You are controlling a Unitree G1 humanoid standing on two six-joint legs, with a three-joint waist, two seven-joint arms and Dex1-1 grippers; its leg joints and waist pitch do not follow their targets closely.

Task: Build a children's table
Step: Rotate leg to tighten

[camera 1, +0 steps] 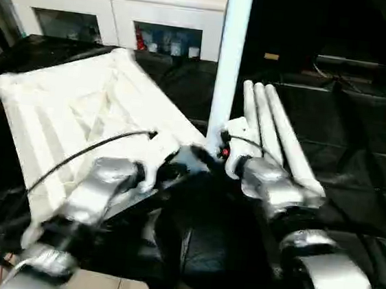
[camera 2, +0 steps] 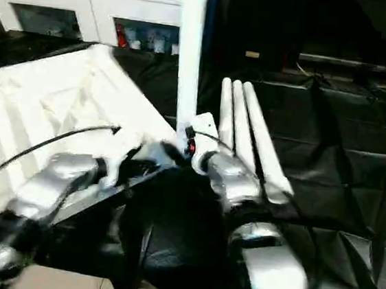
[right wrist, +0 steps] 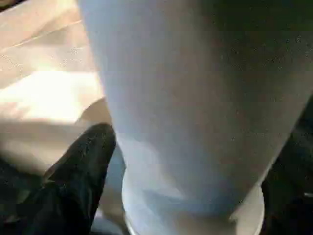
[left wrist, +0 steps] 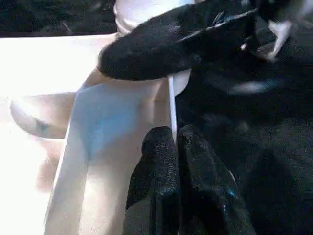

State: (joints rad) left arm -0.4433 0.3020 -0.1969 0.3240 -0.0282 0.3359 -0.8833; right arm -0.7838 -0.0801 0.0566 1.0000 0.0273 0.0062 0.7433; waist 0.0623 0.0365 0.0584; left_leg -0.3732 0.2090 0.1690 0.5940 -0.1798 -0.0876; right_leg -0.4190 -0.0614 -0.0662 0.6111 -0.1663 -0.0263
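While we look down over two silver forearms, we see the white plastic tabletop (camera 1: 77,125) of the children's table lying upside down, ribbed underside up, on black quilted sheeting (camera 1: 359,141). Behind it stands a white cabinet (camera 1: 117,12) with glass doors. One white tubular leg (camera 1: 229,58) stands upright in the tabletop's near right corner socket (right wrist: 190,218). Three more white legs (camera 1: 277,136) lie side by side on the sheeting, just right of the upright one. Our right end effector (camera 1: 213,153) sits at the base of the upright leg, its black fingers (right wrist: 73,181) spread around the tube; we cannot tell whether they touch it. Our left end effector (left wrist: 176,147) has its two fingers pressed together, gripping the thin rim of the tabletop's edge beside that same socket.
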